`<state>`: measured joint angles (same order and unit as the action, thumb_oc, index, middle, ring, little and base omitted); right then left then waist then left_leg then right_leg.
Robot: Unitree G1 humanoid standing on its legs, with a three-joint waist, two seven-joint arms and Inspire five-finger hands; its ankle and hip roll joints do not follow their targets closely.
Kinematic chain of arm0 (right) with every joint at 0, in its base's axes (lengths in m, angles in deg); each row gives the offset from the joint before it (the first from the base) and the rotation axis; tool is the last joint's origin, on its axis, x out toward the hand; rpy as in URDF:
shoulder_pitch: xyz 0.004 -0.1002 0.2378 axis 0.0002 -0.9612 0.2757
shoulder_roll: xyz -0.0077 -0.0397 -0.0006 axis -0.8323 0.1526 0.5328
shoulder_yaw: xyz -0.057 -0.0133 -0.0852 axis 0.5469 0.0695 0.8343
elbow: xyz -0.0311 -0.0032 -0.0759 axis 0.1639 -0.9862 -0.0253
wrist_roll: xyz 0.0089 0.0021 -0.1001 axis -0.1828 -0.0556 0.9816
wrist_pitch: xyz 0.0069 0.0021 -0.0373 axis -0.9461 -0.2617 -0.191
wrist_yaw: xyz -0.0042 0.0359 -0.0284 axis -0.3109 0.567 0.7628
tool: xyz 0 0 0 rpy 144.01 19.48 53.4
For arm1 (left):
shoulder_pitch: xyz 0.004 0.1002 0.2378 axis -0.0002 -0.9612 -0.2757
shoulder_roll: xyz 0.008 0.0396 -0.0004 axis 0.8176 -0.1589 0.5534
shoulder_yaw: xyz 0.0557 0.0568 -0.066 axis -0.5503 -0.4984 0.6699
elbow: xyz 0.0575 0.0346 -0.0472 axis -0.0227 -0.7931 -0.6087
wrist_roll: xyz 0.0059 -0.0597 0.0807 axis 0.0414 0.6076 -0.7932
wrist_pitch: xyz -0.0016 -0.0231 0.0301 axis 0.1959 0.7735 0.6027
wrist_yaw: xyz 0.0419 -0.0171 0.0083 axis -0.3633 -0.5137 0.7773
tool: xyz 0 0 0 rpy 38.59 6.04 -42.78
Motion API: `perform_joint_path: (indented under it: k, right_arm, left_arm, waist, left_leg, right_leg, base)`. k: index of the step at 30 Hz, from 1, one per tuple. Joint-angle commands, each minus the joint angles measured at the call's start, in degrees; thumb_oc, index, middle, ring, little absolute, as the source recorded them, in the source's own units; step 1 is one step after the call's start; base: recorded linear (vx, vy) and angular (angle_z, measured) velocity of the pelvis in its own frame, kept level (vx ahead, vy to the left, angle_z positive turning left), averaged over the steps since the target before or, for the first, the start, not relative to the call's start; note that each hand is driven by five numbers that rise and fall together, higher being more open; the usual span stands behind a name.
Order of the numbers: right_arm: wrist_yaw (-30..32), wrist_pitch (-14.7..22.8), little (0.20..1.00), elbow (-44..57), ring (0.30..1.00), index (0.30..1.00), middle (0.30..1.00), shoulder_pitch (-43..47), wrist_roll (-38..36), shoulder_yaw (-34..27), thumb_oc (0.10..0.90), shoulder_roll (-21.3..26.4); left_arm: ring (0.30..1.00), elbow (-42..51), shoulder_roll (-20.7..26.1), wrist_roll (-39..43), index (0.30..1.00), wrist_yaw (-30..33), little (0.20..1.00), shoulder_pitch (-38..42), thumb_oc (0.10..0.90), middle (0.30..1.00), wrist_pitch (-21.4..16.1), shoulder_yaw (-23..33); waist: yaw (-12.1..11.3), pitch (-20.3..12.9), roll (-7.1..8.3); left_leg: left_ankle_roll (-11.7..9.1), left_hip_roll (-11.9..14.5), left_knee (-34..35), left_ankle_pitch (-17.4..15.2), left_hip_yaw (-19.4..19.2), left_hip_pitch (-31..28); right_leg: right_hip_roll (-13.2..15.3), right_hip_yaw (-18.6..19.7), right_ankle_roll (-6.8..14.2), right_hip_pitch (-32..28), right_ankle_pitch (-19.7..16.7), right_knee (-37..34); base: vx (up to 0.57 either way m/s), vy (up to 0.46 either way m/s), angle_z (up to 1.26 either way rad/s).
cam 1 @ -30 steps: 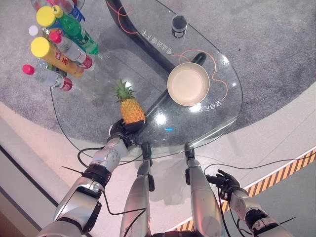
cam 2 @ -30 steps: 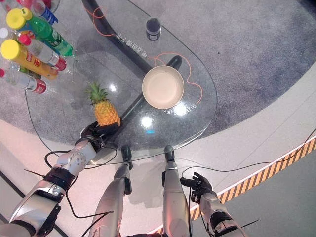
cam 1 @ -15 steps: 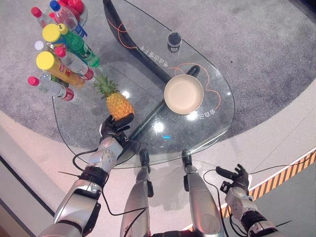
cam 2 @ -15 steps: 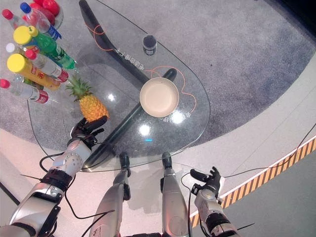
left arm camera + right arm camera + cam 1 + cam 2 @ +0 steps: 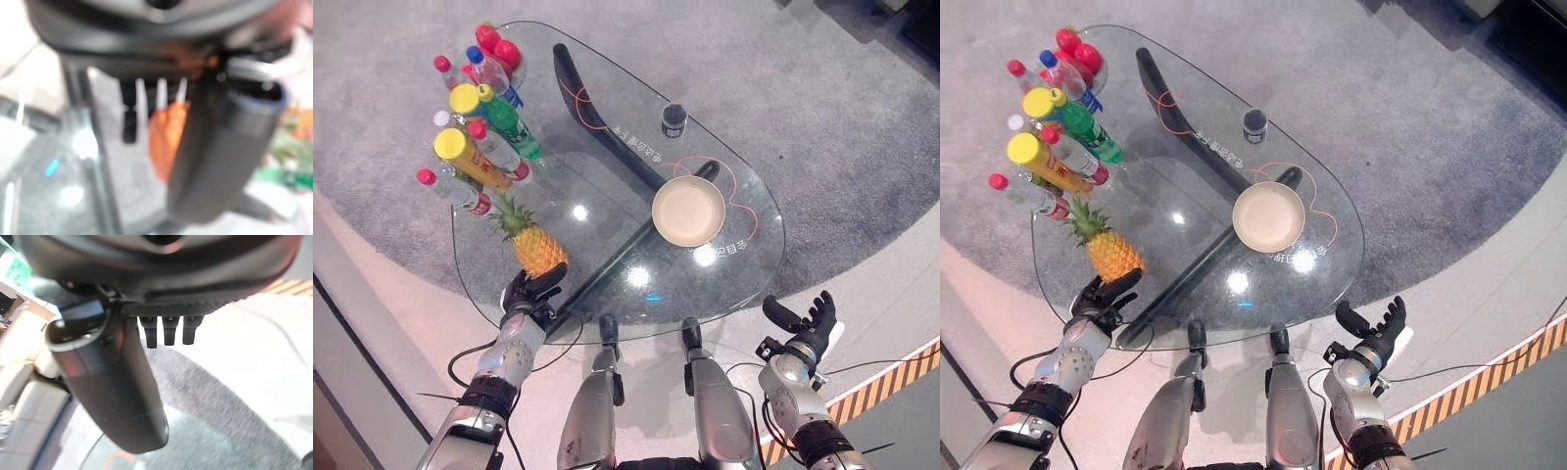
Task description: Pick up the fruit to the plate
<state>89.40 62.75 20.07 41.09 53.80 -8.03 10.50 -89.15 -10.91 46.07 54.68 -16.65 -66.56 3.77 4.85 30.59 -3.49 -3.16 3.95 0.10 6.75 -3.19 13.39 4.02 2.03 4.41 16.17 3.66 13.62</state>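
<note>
A pineapple (image 5: 536, 250) is held tilted above the glass table (image 5: 607, 186) near its near left edge, its crown close to the bottles. My left hand (image 5: 527, 294) grips the fruit's base. Its fingers are half curled against the near side. In the left wrist view the orange pineapple (image 5: 166, 132) shows between the fingers and the thumb. The round cream plate (image 5: 688, 211) lies bare at the table's right side, well apart from the fruit. My right hand (image 5: 798, 328) hangs open off the table's near right corner, over the floor.
Several bottles (image 5: 475, 137) stand clustered at the table's left, with red fruits (image 5: 494, 41) behind them. A small dark cup (image 5: 674, 118) stands beyond the plate. A dark curved table leg (image 5: 597, 113) shows through the glass. Striped tape (image 5: 901, 377) marks the floor at lower right.
The camera has shifted, so the whole table sits differently. Relative to plate and bottles, the pineapple and my left hand have moved left toward the bottles. The right hand has risen with its fingers spread.
</note>
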Motion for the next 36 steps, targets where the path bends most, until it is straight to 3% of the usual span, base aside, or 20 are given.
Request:
perform_joint_path:
  k: [1, 6, 11, 14, 16, 24, 27, 36]
  right_arm:
    - [0.05, 5.93, 0.900, 10.10, 0.900, 0.900, 0.900, -1.64, 4.25, -3.70, 0.800, 1.31]
    - [-5.86, 7.04, 0.900, 16.23, 0.900, 0.900, 0.900, -1.47, 5.05, -3.62, 0.800, 1.29]
    - [-19.95, 9.46, 0.900, 28.07, 0.900, 0.900, 0.900, -1.27, 9.58, -1.71, 0.800, 1.38]
    - [-27.60, 10.28, 0.900, 31.72, 0.900, 0.900, 0.900, -1.09, 9.19, -1.58, 0.800, 2.00]
    - [-34.93, 9.00, 0.900, 34.62, 0.900, 0.900, 0.900, -0.62, 7.71, -1.44, 0.800, 2.96]
    - [-46.77, 4.33, 0.900, 40.53, 0.900, 0.900, 0.900, 2.89, 2.47, 1.25, 0.800, 4.55]
    - [-47.64, 4.02, 0.900, 41.41, 0.900, 0.900, 0.900, 5.11, 1.28, 3.15, 0.800, 4.25]
    - [-42.07, 3.87, 0.900, 41.53, 0.900, 0.900, 0.900, 13.33, 1.14, 8.87, 0.800, 1.37]
  left_arm:
    - [0.300, 7.77, 1.33, -4.64, 0.300, -1.80, 0.200, 1.29, 0.100, 0.300, -7.04, 5.68]
    - [0.300, 11.97, 0.77, -7.81, 0.300, -1.91, 0.200, -1.13, 0.100, 0.300, -7.86, 5.89]
    - [0.300, 22.63, -0.25, -16.39, 0.300, -3.23, 0.200, -5.76, 0.100, 0.300, -13.40, 5.60]
    - [0.300, 26.87, -0.27, -21.37, 0.300, -5.52, 0.200, -6.93, 0.100, 0.300, -14.77, 5.75]
    - [0.300, 28.98, 0.23, -25.10, 0.300, -7.38, 0.200, -7.66, 0.100, 0.300, -14.53, 5.80]
    - [0.300, 33.65, 2.31, -30.20, 0.300, -12.76, 0.200, -7.82, 0.100, 0.300, -13.09, 4.62]
    - [0.300, 34.97, 2.93, -31.66, 0.300, -13.84, 0.200, -6.88, 0.100, 0.300, -11.88, 3.09]
    - [0.300, 36.56, 3.96, -34.54, 0.300, -18.65, 0.200, -3.85, 0.100, 0.300, -6.29, -4.49]
  waist:
    - [-0.32, -0.82, 3.22]
    - [-0.60, -1.22, 3.06]
    - [-1.32, -2.28, 3.01]
    - [-1.76, -3.16, 3.07]
    - [-2.22, -3.96, 3.17]
    - [-3.87, -5.35, 3.56]
    - [-4.44, -5.37, 3.53]
    - [-5.88, -5.00, 2.80]
  left_leg:
    - [2.02, -2.86, -9.40, -4.11, 0.54, -1.83]
    - [2.11, -3.00, -8.94, -4.07, 0.77, -2.54]
    - [2.29, -3.32, -8.70, -4.36, 0.78, -3.48]
    - [2.25, -3.45, -8.44, -4.67, 0.70, -4.29]
    - [2.22, -3.70, -8.45, -4.92, 0.87, -4.72]
    - [2.28, -4.44, -9.49, -5.78, 1.80, -5.39]
    - [2.34, -4.72, -10.16, -6.03, 2.13, -5.30]
    - [2.48, -5.10, -10.46, -6.34, 2.31, -5.64]
  right_leg:
    - [1.00, -6.61, -2.62, -7.29, -7.05, -8.11]
    - [0.90, -6.63, -2.69, -7.98, -6.78, -8.34]
    - [0.72, -6.46, -2.79, -8.94, -6.22, -8.51]
    - [0.59, -6.44, -2.81, -9.83, -5.88, -8.86]
    - [0.59, -6.56, -2.81, -10.46, -5.61, -8.99]
    - [0.77, -6.98, -2.83, -12.10, -5.20, -9.17]
    - [0.87, -7.07, -2.84, -12.37, -5.09, -8.93]
    - [1.34, -7.23, -2.56, -13.00, -5.21, -8.99]
  base:
    - [0.03, 0.017, 0.01]
    - [0.00, 0.000, 0.00]
    - [0.02, 0.019, 0.00]
    - [0.04, 0.014, -0.02]
    - [0.05, 0.007, 0.02]
    - [0.03, -0.014, 0.08]
    - [0.02, -0.015, 0.05]
    - [0.00, 0.002, 0.08]
